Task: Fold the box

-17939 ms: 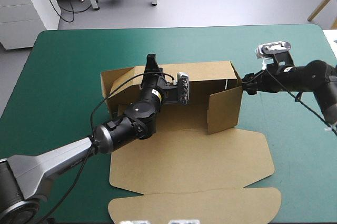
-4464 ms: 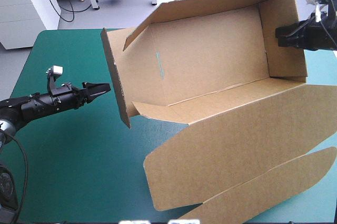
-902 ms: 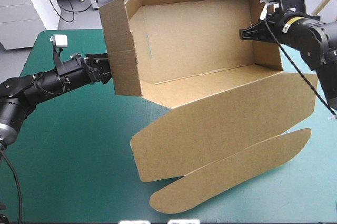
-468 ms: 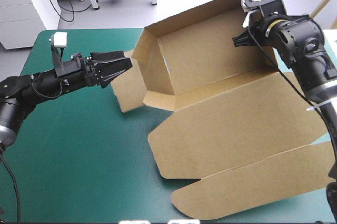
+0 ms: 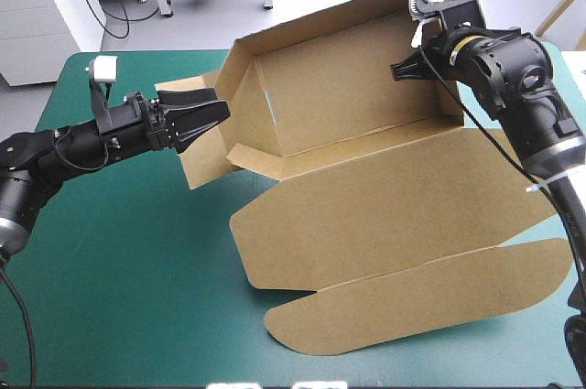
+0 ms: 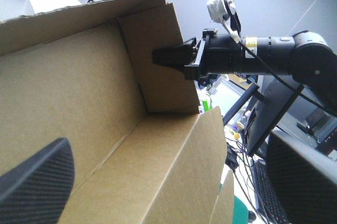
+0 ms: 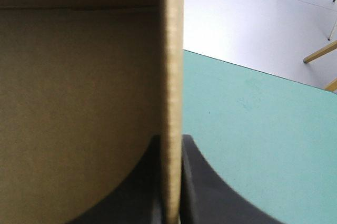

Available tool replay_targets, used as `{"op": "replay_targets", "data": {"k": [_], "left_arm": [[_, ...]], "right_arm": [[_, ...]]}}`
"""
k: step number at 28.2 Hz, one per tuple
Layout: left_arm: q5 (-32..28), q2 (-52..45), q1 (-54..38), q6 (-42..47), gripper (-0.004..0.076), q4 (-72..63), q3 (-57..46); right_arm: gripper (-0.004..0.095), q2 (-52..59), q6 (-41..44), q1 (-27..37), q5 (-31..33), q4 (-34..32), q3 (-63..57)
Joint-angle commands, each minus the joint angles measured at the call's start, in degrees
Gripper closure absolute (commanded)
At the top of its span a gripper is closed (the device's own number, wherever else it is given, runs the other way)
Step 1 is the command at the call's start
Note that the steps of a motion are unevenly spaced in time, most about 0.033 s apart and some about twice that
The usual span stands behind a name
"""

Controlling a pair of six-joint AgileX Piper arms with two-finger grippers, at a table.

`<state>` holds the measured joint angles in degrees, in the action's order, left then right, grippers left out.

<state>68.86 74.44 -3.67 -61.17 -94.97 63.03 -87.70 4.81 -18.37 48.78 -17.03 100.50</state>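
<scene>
- Box (image 5: 366,197) — brown board held tilted above the teal-green cover (image 5: 119,252), with its open inside facing the near side. The lid panel and its rounded flap slope down toward the table's near edge.
- Right gripper (image 5: 398,70) — black fingers all but closed on the box's right end wall, with the board's edge pinched between them.
- Left gripper (image 5: 220,105) — fingers spread wide and gripping nothing, at the box's left end beside a loose side flap. Contact with the flap cannot be told.
</scene>
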Motion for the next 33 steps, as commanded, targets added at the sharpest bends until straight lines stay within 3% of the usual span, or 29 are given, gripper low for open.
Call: {"op": "replay_targets", "data": {"k": [1, 12, 14, 21, 24, 26, 29, 33], "left_arm": [[5.7, -1.6, 0.1, -0.1, -0.0001, -4.1, 1.7], [5.7, -1.6, 0.1, 0.6, 0.0028, -3.4, 5.3], [5.7, -1.6, 0.1, 2.7, 0.0083, -1.2, 8.8], [5.4, -1.6, 0.1, 8.3, 0.0415, 11.5, 21.7], [5.2, -1.6, 0.1, 9.8, 0.0488, 21.1, 26.8], [3.6, -1.6, 0.1, 14.1, 0.0491, 28.9, 29.5], [-0.6, -1.6, 0.1, 26.1, 0.0491, 51.8, 33.9], [-2.3, -1.6, 0.1, 35.2, 0.0491, 66.9, 34.3]], "right_arm": [[0.0922, 2.6, 0.2, 0.1, -4.4, -0.9, 1.8], [0.0922, 4.0, 0.6, 0.2, -3.9, -3.3, 1.9], [0.0922, 4.5, 0.6, 0.2, -3.7, -3.3, 1.9], [0.0922, 5.1, 0.6, 0.2, -2.2, -3.4, 1.9], [0.0922, 5.5, 0.6, 0.2, -1.7, -4.1, 1.9], [0.0922, 5.9, 0.8, 0.2, -1.4, -4.6, 1.9], [0.0922, 7.0, 1.3, 0.2, -1.5, -5.5, 1.9], [0.0922, 7.4, 1.3, 0.2, -1.4, -5.7, 1.9]]}}
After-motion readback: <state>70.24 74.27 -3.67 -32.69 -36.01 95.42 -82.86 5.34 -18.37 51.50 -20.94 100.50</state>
